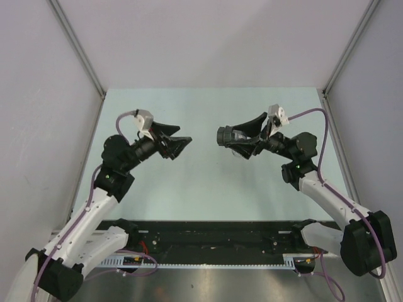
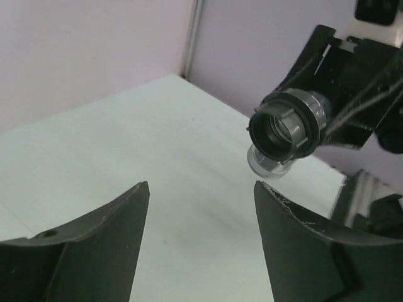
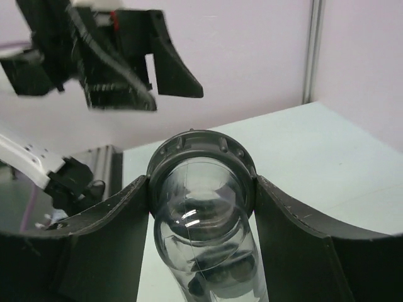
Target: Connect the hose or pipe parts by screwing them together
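Note:
The pipe parts [image 1: 225, 135] hang in the air as one piece: a black ribbed nut [image 3: 201, 148] on the end of a clear curved tube [image 3: 208, 251]. In the left wrist view the black nut [image 2: 284, 126] has a grey-silver band behind it and the clear tube [image 2: 267, 163] below it. My right gripper [image 3: 201, 189] is shut on the nut, one finger at each side, and appears mid-table as the right gripper [image 1: 242, 139]. My left gripper [image 1: 179, 146] faces it a short gap away, open and empty. The left gripper [image 2: 201, 214] has only table between its fingers.
The pale green table [image 1: 208, 189] lies under both arms, with grey walls on three sides. A black rail [image 1: 208, 233] with the arm bases runs along the near edge. The left gripper [image 3: 119, 56] shows at the upper left of the right wrist view.

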Controlling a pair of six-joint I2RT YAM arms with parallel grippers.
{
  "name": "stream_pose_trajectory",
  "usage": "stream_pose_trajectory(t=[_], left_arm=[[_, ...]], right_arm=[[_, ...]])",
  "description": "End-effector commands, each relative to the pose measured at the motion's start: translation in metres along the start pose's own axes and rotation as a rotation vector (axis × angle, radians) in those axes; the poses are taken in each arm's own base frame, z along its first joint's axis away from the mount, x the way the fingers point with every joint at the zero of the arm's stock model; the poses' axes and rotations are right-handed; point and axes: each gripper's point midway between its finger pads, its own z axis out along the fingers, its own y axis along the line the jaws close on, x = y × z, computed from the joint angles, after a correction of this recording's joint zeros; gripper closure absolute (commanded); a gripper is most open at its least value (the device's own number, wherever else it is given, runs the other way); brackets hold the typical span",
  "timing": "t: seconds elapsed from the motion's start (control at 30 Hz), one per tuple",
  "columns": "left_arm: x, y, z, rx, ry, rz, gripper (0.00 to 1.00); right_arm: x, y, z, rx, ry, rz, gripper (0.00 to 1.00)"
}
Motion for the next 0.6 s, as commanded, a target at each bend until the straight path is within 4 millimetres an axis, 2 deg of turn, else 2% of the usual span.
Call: stream_pose_trajectory(t=[0.0, 0.03, 0.1, 0.17, 0.3, 0.43, 0.57], left_arm=[[-0.004, -0.029, -0.001, 0.163, 0.145, -0.543, 0.31], [-0.013, -0.034, 0.000, 0.198, 0.144, -0.574, 0.32], [-0.013, -0.046, 0.004, 0.267, 0.205, -0.718, 0.34], [-0.022, -0.053, 0.005, 0.309, 0.218, -0.806, 0.35], [-0.019, -0.056, 0.008, 0.326, 0.272, -0.932, 0.36], [-0.006, -0.057, 0.009, 0.337, 0.315, -1.060, 0.35], [-0.007, -0.059, 0.008, 0.352, 0.306, -1.105, 0.38]], right_arm=[[-0.013, 0.014, 0.007, -0.042, -0.012, -0.420, 1.00], [-0.011, 0.019, 0.009, -0.056, -0.015, -0.479, 1.00], [-0.004, 0.033, 0.014, -0.076, -0.008, -0.535, 1.00], [-0.001, 0.037, 0.017, -0.083, -0.003, -0.597, 1.00], [-0.001, 0.044, 0.022, -0.099, -0.012, -0.611, 1.00], [0.003, 0.048, 0.025, -0.105, -0.011, -0.619, 1.00], [0.005, 0.049, 0.026, -0.110, -0.008, -0.619, 1.00]])
